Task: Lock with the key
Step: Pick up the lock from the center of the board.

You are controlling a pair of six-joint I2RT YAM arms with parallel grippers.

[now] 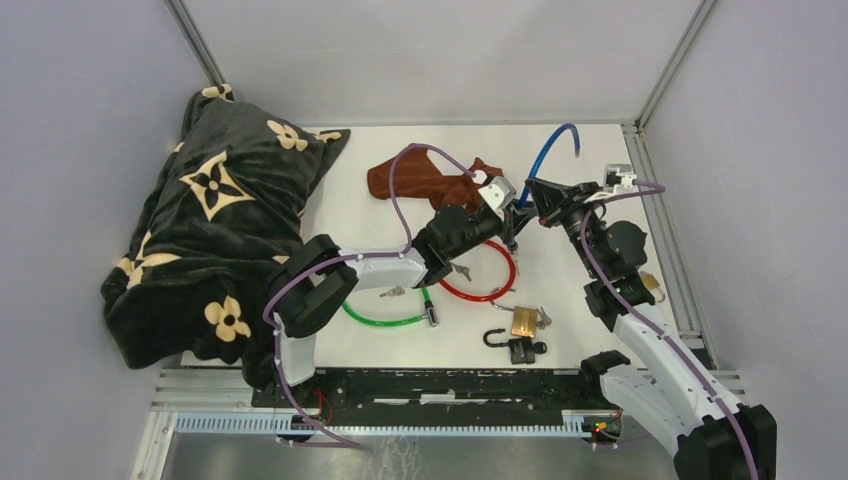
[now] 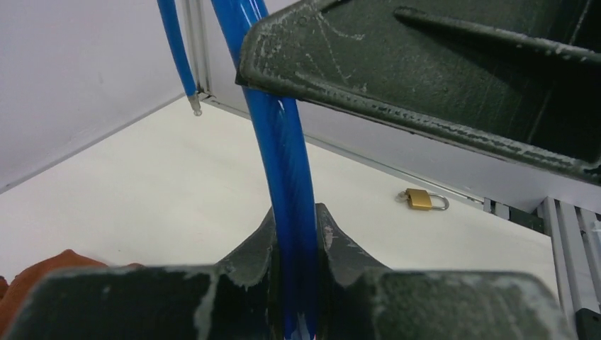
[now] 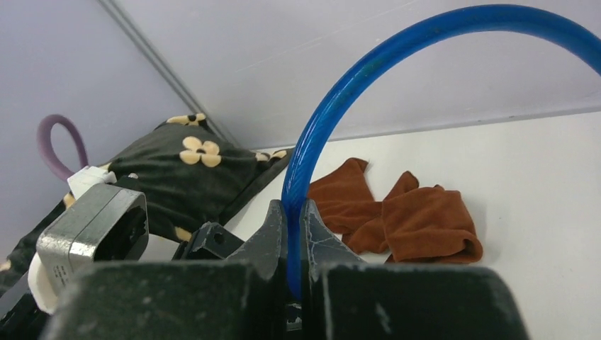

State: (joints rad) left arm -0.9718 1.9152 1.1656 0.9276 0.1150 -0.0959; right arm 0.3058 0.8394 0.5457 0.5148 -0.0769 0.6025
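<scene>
A blue cable lock (image 1: 548,145) arcs up over the back of the table, its free end (image 2: 191,106) hanging in the air. My left gripper (image 1: 512,215) is shut on the cable's lower stretch (image 2: 294,177), the fingers (image 2: 329,234) pressed against both sides. My right gripper (image 1: 537,195) is shut on the same cable (image 3: 333,92) just above it, and its black body (image 2: 439,64) fills the top of the left wrist view. Small keys (image 1: 393,292) lie by a green cable lock (image 1: 385,318); I cannot tell which key fits the blue lock.
A red cable lock (image 1: 490,275) lies under the left arm. A brass padlock (image 1: 523,320) and a black padlock (image 1: 515,347) sit near the front. Another brass padlock (image 2: 422,200) lies at the right edge. A brown cloth (image 3: 418,219) and a dark flowered blanket (image 1: 220,230) lie behind and left.
</scene>
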